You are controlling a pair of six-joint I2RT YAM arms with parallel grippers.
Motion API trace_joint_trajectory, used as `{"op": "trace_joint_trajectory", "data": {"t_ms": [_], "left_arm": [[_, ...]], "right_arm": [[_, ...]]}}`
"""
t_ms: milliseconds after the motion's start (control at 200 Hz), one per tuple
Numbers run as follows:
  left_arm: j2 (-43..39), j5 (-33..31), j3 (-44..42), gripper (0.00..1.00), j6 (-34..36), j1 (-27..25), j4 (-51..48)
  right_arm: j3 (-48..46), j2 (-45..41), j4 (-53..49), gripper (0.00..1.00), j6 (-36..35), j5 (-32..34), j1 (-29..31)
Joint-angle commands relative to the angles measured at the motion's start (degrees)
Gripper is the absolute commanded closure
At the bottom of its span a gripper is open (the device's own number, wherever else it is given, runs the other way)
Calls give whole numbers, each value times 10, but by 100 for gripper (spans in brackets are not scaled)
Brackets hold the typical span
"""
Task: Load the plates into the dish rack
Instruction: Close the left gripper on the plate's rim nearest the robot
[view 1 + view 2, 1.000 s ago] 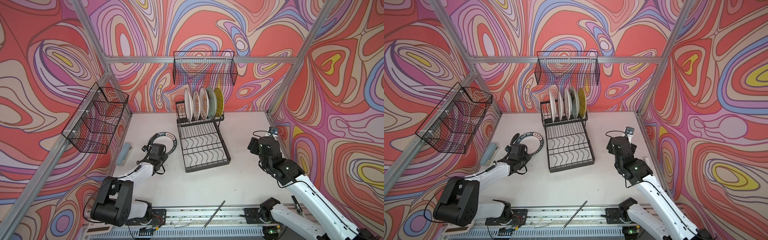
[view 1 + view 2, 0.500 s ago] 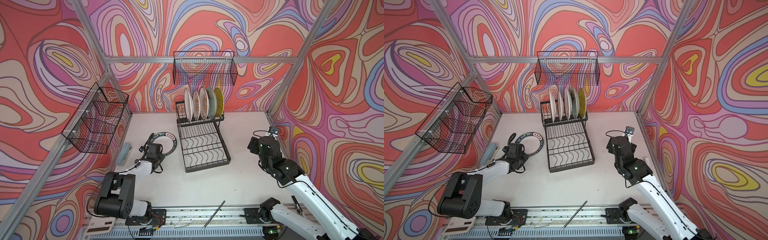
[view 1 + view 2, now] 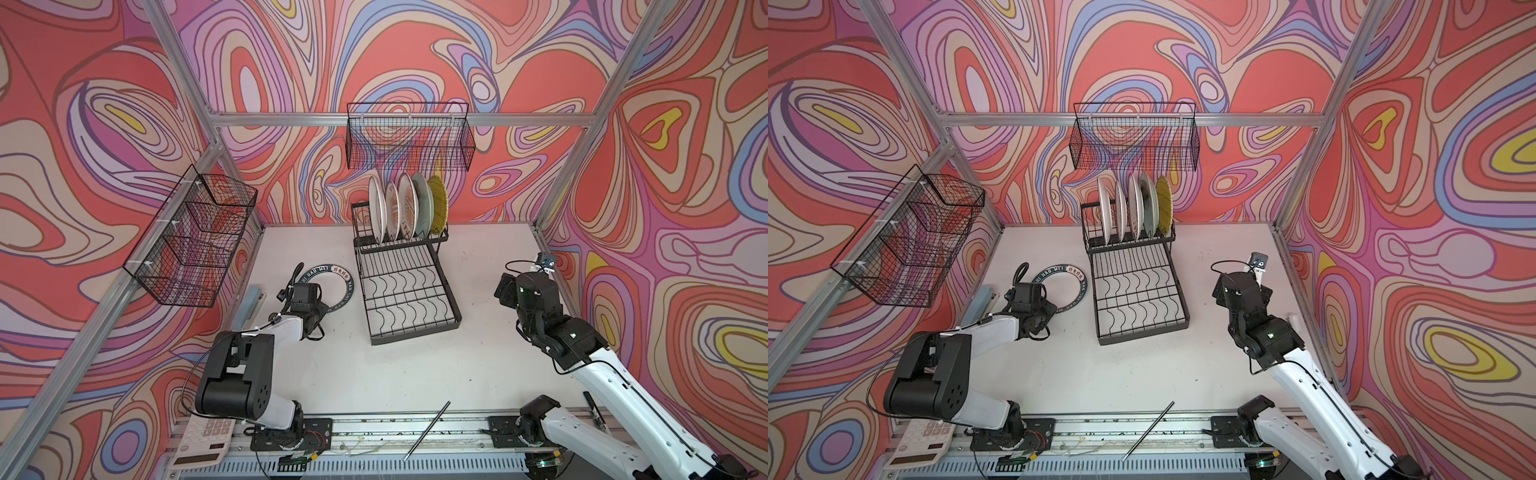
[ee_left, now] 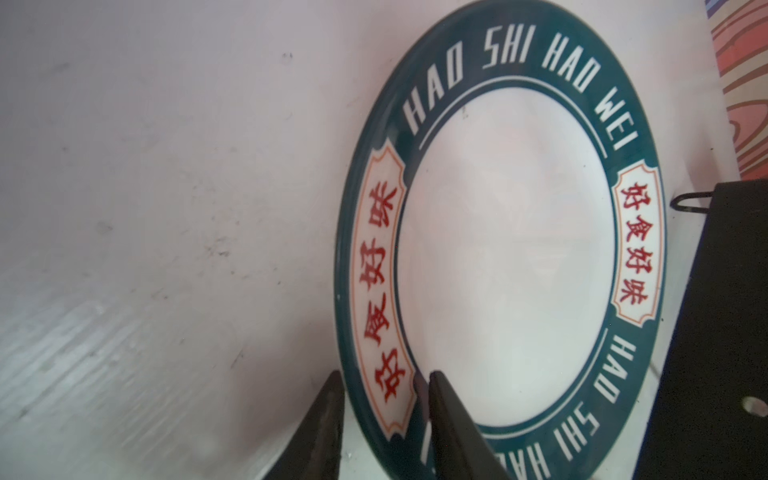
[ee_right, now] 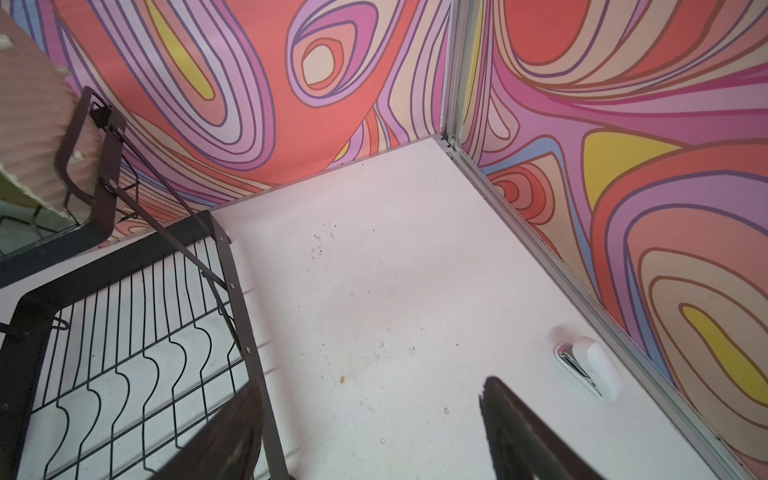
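One change: the left tool (image 4: 383, 376) has narrowed astride the thin rim of the glossy, dark-rimmed lettered ceramic plate (image 4: 503, 257), flat on the matte white tabletop (image 3: 374, 374); pinched or not, I cannot tell. Lifting seems next. Five round plates (image 3: 405, 208) stand in the black wire dish rack (image 3: 415, 334). The right tool (image 5: 370, 386) hangs wide open, empty.

bright, even overhead light; only soft shadows on the white table (image 3: 374, 374) beside the dish rack (image 3: 415, 335). top views crisp, lines bowing toward the edges. wrist views softer: right gripper (image 5: 372, 384) blurred up close, faint sheen on the lettered plate (image 4: 503, 266).
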Motion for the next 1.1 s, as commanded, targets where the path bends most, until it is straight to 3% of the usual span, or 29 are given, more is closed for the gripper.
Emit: {"op": "trace_joint_trajectory", "data": {"t_ms": [0, 165, 391, 536, 1092], "left_arm": [[16, 1, 15, 65, -9, 5, 2], [28, -4, 18, 70, -14, 6, 4], [28, -19, 18, 89, -20, 7, -3], [19, -32, 16, 94, -26, 8, -11], [-121, -87, 14, 100, -5, 8, -90]], "right_arm": [[3, 4, 10, 16, -3, 6, -3], [4, 7, 12, 16, -4, 5, -4], [2, 5, 21, 16, -7, -3, -3], [2, 5, 20, 16, -8, -3, -3], [-5, 1, 31, 16, -9, -10, -4]]}}
